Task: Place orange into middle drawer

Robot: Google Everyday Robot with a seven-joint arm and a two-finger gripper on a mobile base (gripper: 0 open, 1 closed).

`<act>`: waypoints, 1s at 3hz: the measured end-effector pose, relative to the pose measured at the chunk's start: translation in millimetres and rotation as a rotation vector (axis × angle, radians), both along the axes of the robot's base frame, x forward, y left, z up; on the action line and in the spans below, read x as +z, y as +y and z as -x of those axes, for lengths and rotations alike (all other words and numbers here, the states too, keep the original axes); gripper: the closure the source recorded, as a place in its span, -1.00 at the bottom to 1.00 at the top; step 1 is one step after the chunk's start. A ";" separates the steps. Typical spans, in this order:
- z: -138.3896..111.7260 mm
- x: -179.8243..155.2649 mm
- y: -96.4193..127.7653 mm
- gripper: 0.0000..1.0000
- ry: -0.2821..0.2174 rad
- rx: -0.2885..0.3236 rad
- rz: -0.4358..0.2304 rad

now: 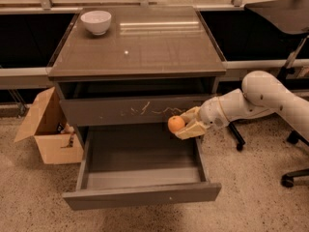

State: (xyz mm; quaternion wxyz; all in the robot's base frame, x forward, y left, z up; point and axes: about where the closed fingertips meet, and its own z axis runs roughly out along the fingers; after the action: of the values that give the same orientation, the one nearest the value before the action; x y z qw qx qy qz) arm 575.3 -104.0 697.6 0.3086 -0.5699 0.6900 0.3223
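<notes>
The gripper (184, 125) sits at the right front of the cabinet (140, 47), just below the scratched drawer front (111, 111) and above the right rear part of the open middle drawer (142, 195). Its two tan fingers (191, 114) are clamped on the orange (175, 123) - one above and one beneath the fruit, which pokes out to the left of them. The orange hangs in the air over the drawer's cavity, near its right inner wall, and does not touch the drawer floor. The white arm (258, 98) reaches in from the right edge of the view, bending down toward the cabinet.

The middle drawer is pulled far out toward the camera, its plain front lowest in the picture and its grey inner sides showing. The drawer above it is partly open, with pale scratch marks near the middle of its front.

On the cabinet's glossy brown top, a white bowl (96, 21) stands at the back left corner - well apart from the gripper. An open cardboard box (46, 132) rests on the speckled floor (29, 202) just left of the cabinet. Black chair legs on castors (292, 175) show at the right, under the arm.
</notes>
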 end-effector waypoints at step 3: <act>3.3 -103.3 -11.9 1.00 0.076 -0.184 0.087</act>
State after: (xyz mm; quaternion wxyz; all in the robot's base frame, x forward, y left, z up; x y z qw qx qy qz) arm 572.1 -116.0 594.3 0.2854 -0.5043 0.7640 0.2838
